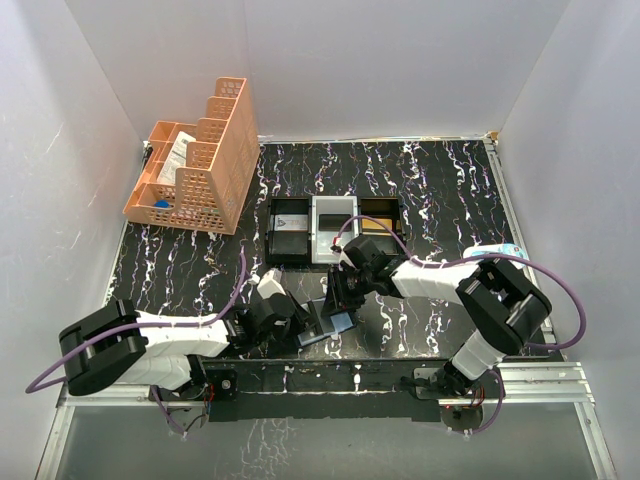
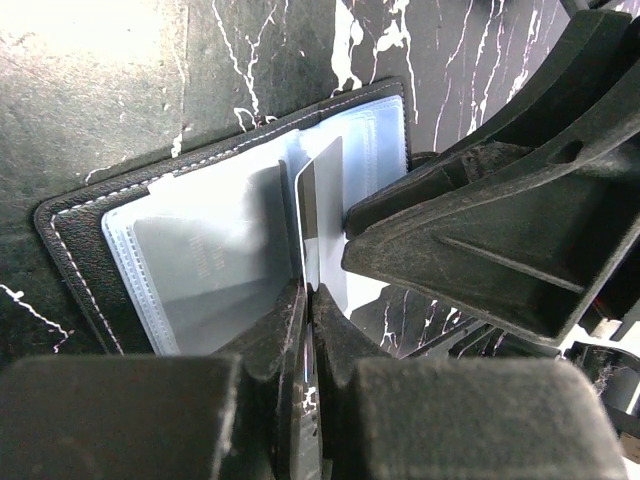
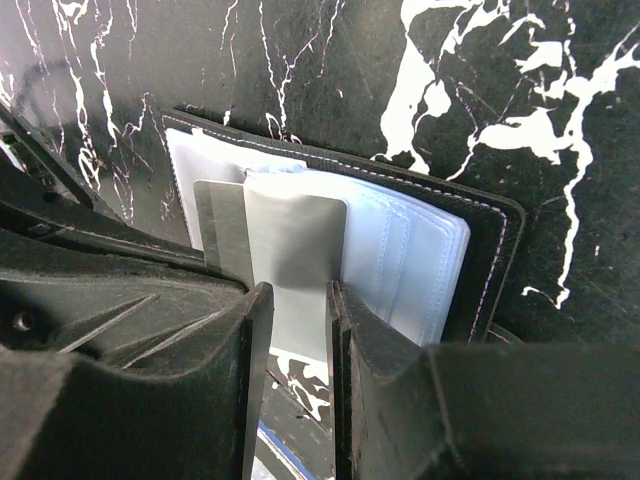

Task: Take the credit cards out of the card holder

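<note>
Left gripper is pinched tight on a grey card standing up from the card holder. The holder lies open at the top view's lower centre on the marbled table. Right gripper, jaws slightly apart, is just beside it.

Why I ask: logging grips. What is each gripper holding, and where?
Left gripper: shut on a grey card, by its near edge. Right gripper: jaws apart over the card holder; a hold cannot be told.
</note>
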Robot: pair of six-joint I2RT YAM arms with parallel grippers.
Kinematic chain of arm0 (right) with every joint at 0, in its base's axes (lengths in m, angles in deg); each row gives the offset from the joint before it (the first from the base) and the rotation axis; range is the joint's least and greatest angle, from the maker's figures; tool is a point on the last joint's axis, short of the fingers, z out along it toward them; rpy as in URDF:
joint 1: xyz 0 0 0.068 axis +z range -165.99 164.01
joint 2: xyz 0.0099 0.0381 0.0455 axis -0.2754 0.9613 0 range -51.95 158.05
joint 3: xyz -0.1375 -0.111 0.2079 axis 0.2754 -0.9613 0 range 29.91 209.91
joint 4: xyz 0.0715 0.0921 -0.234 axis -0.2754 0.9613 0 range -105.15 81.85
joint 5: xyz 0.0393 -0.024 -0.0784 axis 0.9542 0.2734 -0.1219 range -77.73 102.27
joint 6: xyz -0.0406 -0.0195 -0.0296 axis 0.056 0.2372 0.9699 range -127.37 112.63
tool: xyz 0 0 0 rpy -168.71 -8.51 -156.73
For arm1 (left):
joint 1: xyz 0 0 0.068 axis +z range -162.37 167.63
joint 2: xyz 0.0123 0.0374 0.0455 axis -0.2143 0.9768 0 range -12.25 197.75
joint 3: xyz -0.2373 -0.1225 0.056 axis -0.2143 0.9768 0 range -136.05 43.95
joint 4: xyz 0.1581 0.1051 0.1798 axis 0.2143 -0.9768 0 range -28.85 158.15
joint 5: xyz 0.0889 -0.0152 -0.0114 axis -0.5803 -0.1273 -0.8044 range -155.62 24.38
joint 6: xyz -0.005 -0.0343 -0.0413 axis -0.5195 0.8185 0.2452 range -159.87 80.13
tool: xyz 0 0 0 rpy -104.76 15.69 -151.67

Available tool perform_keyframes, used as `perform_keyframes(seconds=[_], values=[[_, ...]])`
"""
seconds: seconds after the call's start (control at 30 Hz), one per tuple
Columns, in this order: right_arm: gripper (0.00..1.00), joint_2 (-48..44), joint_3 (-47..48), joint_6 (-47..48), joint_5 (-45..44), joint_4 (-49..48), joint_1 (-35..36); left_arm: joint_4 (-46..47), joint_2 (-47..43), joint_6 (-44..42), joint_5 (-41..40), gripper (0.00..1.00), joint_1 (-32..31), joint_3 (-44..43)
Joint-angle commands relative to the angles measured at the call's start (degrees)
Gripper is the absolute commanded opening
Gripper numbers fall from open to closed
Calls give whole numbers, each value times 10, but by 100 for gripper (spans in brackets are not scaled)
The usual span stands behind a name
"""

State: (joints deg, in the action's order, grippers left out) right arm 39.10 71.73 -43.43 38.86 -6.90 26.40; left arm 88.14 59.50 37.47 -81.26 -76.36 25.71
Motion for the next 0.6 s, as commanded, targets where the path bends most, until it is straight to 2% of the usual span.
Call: perform_keyframes(seconds=[0.0, 0.1, 0.57], values=[[27, -6, 7, 24, -87, 50, 4, -36, -18, -5, -16, 0, -3, -15], [27, -15, 12, 24, -92, 57, 4, -45, -29, 0, -22, 0, -3, -11], [28, -36, 44, 4, 5, 21, 5, -33, -28, -2, -21, 0, -3, -7]])
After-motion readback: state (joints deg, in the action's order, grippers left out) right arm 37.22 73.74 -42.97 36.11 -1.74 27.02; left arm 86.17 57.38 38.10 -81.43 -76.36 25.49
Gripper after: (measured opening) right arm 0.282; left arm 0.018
